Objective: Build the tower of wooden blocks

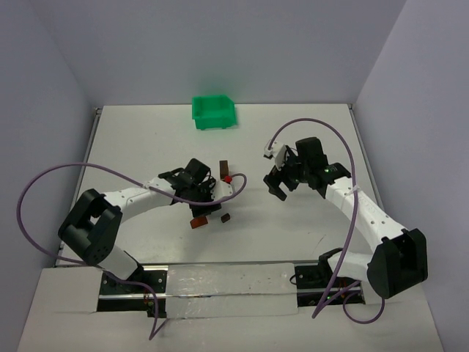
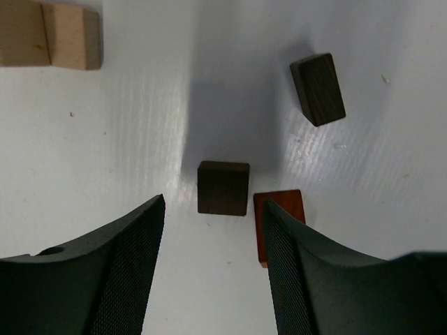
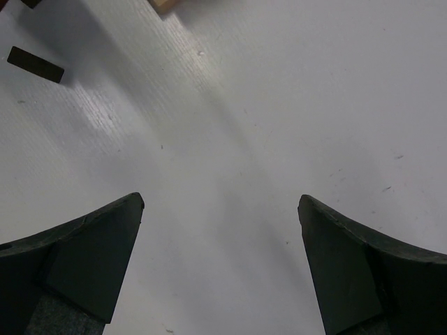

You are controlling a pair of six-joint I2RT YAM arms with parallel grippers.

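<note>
Wooden blocks lie loose on the white table, and no stack shows. In the left wrist view a dark brown cube (image 2: 223, 187) lies just ahead of my fingers. A reddish-brown block (image 2: 278, 213) lies beside it, partly behind my right finger. A dark brown bar (image 2: 318, 88) lies farther off, and tan blocks (image 2: 49, 35) are at the top left. My left gripper (image 2: 213, 262) is open and empty over them (image 1: 207, 207). My right gripper (image 3: 220, 237) is open and empty over bare table (image 1: 278, 183).
A green plastic bin (image 1: 213, 111) stands at the back centre. Tan blocks lie end to end beside a small red object (image 1: 229, 178). A dark bar (image 3: 35, 64) shows far left in the right wrist view. Purple cables loop over both arms.
</note>
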